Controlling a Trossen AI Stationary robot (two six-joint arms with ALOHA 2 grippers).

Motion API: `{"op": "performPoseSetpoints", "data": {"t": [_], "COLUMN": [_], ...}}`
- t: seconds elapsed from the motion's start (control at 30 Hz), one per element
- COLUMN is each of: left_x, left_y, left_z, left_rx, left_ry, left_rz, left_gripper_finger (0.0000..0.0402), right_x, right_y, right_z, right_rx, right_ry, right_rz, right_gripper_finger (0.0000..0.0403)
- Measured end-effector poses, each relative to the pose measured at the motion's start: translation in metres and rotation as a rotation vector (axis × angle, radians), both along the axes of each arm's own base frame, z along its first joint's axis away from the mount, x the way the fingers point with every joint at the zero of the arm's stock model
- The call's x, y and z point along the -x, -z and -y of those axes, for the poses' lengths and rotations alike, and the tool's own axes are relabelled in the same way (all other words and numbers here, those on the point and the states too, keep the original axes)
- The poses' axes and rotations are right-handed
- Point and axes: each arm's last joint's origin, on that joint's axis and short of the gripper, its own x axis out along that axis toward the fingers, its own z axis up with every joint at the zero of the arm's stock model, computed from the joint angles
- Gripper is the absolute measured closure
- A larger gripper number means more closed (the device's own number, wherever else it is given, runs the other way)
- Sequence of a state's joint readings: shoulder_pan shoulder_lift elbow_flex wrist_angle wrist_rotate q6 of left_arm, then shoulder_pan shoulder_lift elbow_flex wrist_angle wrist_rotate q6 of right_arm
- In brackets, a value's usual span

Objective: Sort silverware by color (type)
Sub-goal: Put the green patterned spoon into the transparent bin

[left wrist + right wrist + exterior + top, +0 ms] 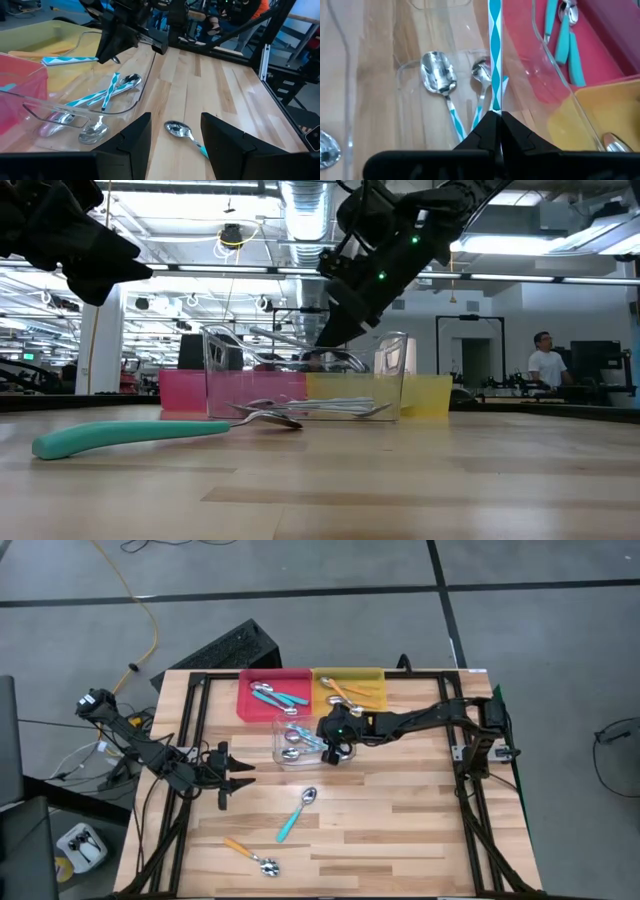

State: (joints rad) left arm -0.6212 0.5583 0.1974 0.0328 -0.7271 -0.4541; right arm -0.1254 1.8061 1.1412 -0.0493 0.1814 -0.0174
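On the wooden surface, largest first: red tray with teal spoons; yellow tray with orange spoons; clear tray with striped spoons. Right end effector above clear tray, clamped on striped spoon. Left end effector at left edge, fingers apart, empty. Loose: teal spoon, orange spoon.

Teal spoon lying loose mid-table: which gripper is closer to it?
Left. The left gripper hovers high and to the left of the teal spoon, open. The right gripper is farther, above the clear tray, shut on a striped spoon.
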Motion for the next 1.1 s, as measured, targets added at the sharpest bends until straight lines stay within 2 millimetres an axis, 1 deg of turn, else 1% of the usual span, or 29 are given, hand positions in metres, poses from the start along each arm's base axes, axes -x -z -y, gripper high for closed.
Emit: {"op": "performPoseSetpoints", "data": {"t": [0.2, 0.27, 0.33, 0.47, 0.67, 0.77, 0.9, 1.1], "left_x": [0.000, 0.000, 0.000, 0.000, 0.000, 0.000, 0.000, 0.000], "left_y": [0.000, 0.000, 0.000, 0.000, 0.000, 0.000, 0.001, 0.001], "left_z": [0.000, 0.000, 0.000, 0.000, 0.000, 0.000, 0.000, 0.000], "left_rx": [0.001, 0.002, 0.002, 0.004, 0.003, 0.003, 0.002, 0.005], "left_ry": [0.000, 0.000, 0.000, 0.004, 0.004, 0.003, 0.003, 0.000], "left_rz": [0.000, 0.000, 0.000, 0.000, -0.002, -0.003, -0.007, -0.013], "left_gripper_finger": [0.0246, 0.0246, 0.0246, 0.0246, 0.0246, 0.0246, 0.0246, 0.0246], "right_x": [-0.002, -0.007, -0.004, -0.006, -0.005, -0.008, -0.012, -0.009], "right_y": [0.007, 0.013, 0.020, 0.014, 0.017, 0.027, 0.035, 0.041], "right_z": [0.000, 0.001, 0.000, 0.001, 0.001, 0.001, 0.002, 0.002], "right_rx": [-0.013, -0.012, -0.018, -0.014, -0.015, -0.022, -0.023, -0.018], "right_ry": [0.011, 0.011, 0.012, 0.014, 0.015, 0.018, 0.022, 0.016], "right_rz": [-0.006, 0.004, -0.042, -0.014, -0.025, -0.035, -0.042, -0.083], "right_gripper_finger": [0.0369, 0.0369, 0.0368, 0.0368, 0.0368, 0.0368, 0.0367, 0.0353]}}
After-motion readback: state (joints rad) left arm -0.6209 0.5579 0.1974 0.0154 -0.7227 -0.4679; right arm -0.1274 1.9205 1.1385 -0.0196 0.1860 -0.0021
